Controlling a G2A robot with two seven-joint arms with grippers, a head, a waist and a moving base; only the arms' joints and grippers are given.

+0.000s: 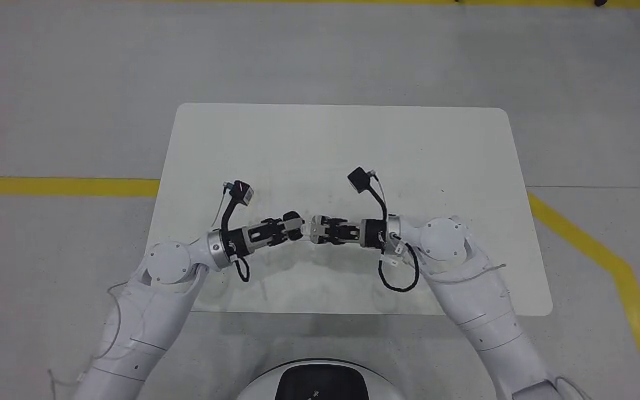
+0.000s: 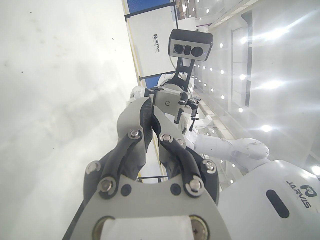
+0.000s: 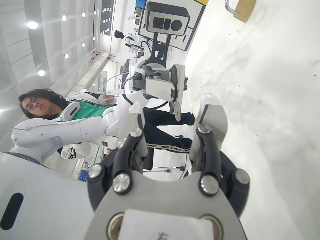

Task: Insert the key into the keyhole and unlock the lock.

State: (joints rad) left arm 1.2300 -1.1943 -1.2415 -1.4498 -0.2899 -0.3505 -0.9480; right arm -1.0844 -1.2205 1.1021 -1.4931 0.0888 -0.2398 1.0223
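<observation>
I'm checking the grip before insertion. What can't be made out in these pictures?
- Blade of the key: right wrist view, hidden inside the left gripper; just a round silver end sticks out.
- Same key, left wrist view: covered by the shut pads.
- Keyhole of the padlock: right wrist view, too small, on an edge turned from the camera.

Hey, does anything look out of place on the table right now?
The padlock lies loose on the table, apart from both end effectors: the left end effector holds the key, the right end effector is open and empty, so nothing steadies it.
</observation>
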